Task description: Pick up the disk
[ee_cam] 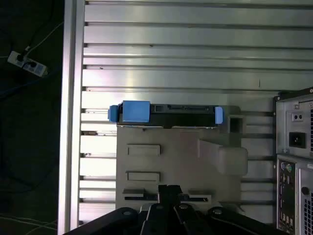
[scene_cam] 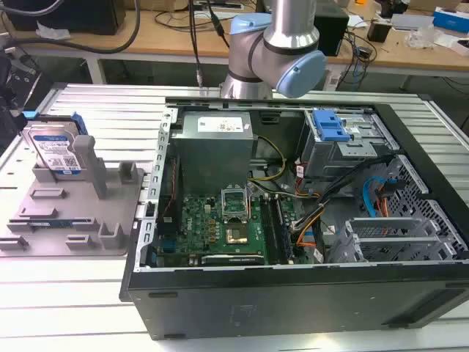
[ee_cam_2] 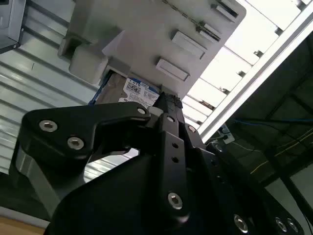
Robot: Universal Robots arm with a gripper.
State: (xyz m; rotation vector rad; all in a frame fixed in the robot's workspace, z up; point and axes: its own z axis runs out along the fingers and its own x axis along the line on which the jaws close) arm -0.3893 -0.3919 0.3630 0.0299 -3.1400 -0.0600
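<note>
1. The gripper (ee_cam: 168, 192) has its fingers pressed together and pinches nothing. In the first wrist view its tips lie over the edge of the grey holder (ee_cam: 171, 156) that is farthest from the disk (ee_cam: 183, 110).
2. The disk stands on edge in the holder, with blue trim at both ends. In the second wrist view its white-and-blue label (ee_cam_2: 139, 93) shows just past the fingertips.
3. In the exterior view the disk stands upright at the holder's ten o'clock corner. The holder lies at nine o'clock of the open computer case (scene_cam: 293, 293).
4. The robot arm (scene_cam: 282, 44) rises at twelve o'clock of the case, and the slatted metal table (scene_cam: 73, 293) carries everything.
</note>
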